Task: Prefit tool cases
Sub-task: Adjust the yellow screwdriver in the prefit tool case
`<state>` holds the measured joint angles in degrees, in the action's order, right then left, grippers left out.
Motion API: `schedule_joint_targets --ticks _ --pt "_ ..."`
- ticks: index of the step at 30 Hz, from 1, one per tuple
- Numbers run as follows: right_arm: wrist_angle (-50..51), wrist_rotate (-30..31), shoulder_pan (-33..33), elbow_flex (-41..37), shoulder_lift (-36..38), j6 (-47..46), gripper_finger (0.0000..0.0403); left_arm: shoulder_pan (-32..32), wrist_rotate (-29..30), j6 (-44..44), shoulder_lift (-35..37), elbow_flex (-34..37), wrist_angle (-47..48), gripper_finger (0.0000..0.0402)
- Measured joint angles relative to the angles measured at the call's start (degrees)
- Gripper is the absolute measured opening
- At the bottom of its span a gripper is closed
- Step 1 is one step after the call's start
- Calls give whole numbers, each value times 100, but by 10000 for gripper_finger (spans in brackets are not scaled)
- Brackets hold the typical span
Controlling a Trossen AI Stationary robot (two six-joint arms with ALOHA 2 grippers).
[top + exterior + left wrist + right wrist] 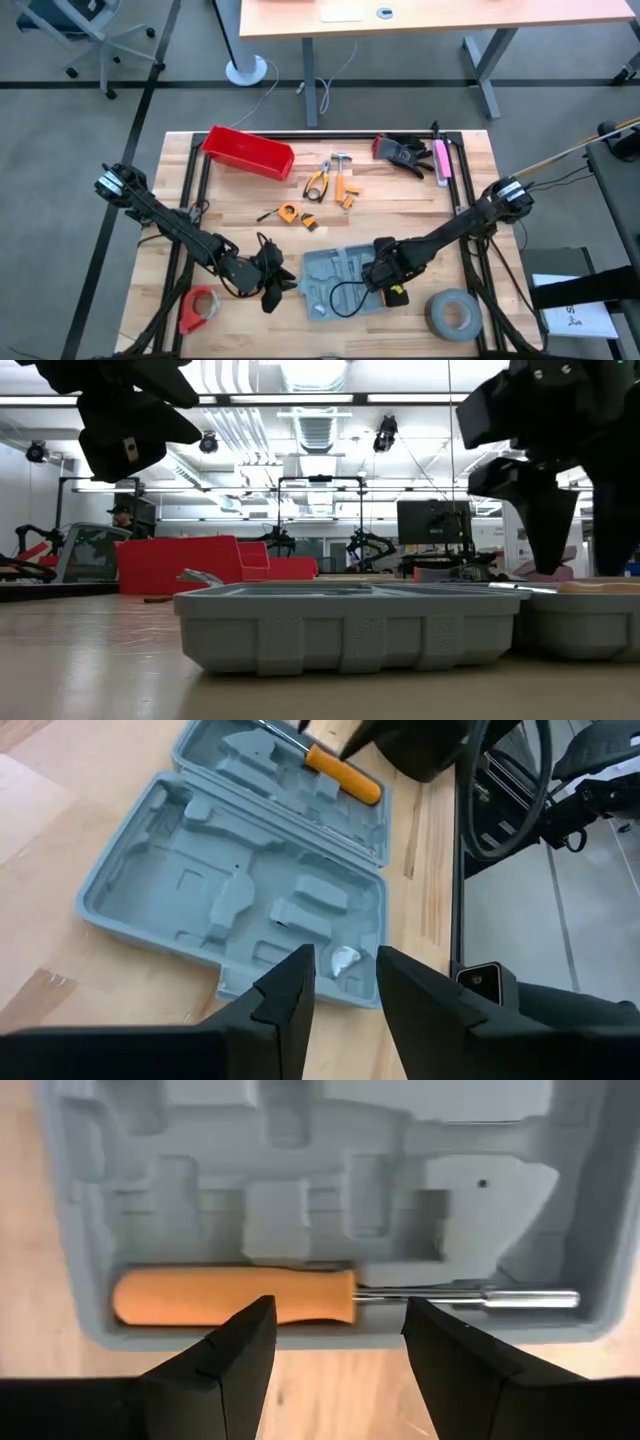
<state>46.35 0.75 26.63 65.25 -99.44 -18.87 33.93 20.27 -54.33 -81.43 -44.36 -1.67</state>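
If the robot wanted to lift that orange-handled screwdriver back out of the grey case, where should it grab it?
Probably by the orange handle, coming straight down from above. The screwdriver lies flat in a long recess near the case edge, so only its top is exposed. The handle is thicker than the thin metal shaft, giving more to pinch. The right gripper hangs open above it.
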Motion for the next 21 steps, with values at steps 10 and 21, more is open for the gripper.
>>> schedule_joint_targets --ticks 10,21 --pt "253 -476 -4 201 0 67 199 0 2 -17 4 0 -4 124" --pt "743 -263 -4 852 2 260 199 0 2 -20 89 0 -4 127"
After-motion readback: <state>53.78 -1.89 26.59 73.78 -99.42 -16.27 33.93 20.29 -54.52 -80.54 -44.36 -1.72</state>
